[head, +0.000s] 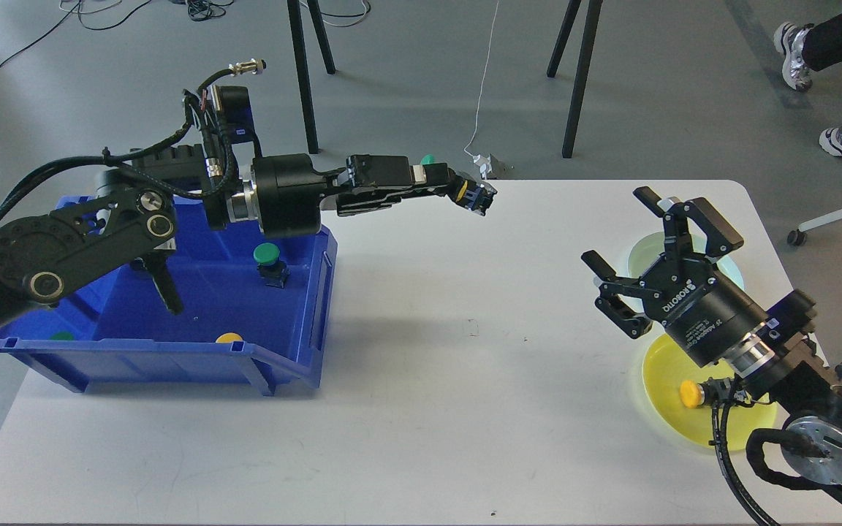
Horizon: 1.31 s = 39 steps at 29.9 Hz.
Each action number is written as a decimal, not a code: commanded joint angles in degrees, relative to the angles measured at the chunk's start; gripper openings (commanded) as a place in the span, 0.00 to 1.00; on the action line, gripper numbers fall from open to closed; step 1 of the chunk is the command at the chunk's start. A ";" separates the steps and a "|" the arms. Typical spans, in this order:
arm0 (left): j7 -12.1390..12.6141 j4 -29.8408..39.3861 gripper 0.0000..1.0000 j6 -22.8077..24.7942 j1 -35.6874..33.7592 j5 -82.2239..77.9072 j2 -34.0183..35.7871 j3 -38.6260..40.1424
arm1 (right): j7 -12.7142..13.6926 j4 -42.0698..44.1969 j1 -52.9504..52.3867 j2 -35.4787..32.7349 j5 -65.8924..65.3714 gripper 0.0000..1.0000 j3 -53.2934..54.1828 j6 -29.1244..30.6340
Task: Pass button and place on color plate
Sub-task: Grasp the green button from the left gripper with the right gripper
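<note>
my two arms were black with round silver joints. thin black cables ran along the left arm [63, 248]. the right gripper [629, 248] had white letters.

Left tool [465, 191] extended rightward, fingers clamped shut; right tool [629, 245] raised, fingers spread wide.

Bright, even light, daylight-like. White bench [465, 380] runs near overexposed, mild glare at its centre, between the two grippers. Shadows soft and diffuse: faint one on the bench below the left gripper [473, 196], darker one under the blue bin [297, 292] behind it. Focus sharp across the frame, no motion blur. Slight wide-angle bowing at the bench edges.
</note>
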<state>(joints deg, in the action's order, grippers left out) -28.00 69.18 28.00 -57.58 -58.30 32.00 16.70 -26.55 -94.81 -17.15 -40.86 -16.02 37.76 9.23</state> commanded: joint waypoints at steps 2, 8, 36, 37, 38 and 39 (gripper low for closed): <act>0.00 -0.01 0.04 0.00 0.01 0.11 -0.01 0.00 | -0.17 0.86 -5.25 1.57 0.11 0.99 -3.30 0.52; 0.00 -0.01 0.04 0.00 0.01 0.20 -0.01 0.00 | -0.25 4.19 -10.44 5.79 0.90 0.99 -7.35 0.35; 0.00 -0.63 0.04 0.00 -0.08 0.99 -0.01 0.08 | -0.52 13.60 -17.56 19.68 2.39 0.60 -10.61 -0.01; 0.00 -0.63 0.04 0.00 -0.08 0.99 -0.01 0.08 | -0.52 13.60 -17.48 19.59 2.39 0.55 -10.61 -0.01; 0.00 -0.63 0.04 0.00 -0.08 0.99 -0.01 0.08 | -0.52 13.60 -17.48 19.59 2.39 0.51 -10.61 -0.01; 0.00 -0.63 0.04 0.00 -0.08 0.99 -0.01 0.08 | -0.52 13.60 -17.39 19.59 2.39 0.49 -10.61 -0.01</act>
<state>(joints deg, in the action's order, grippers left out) -28.00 68.55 28.00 -57.69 -57.31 31.99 16.79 -27.08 -81.21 -34.68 -21.22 -13.60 27.15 9.24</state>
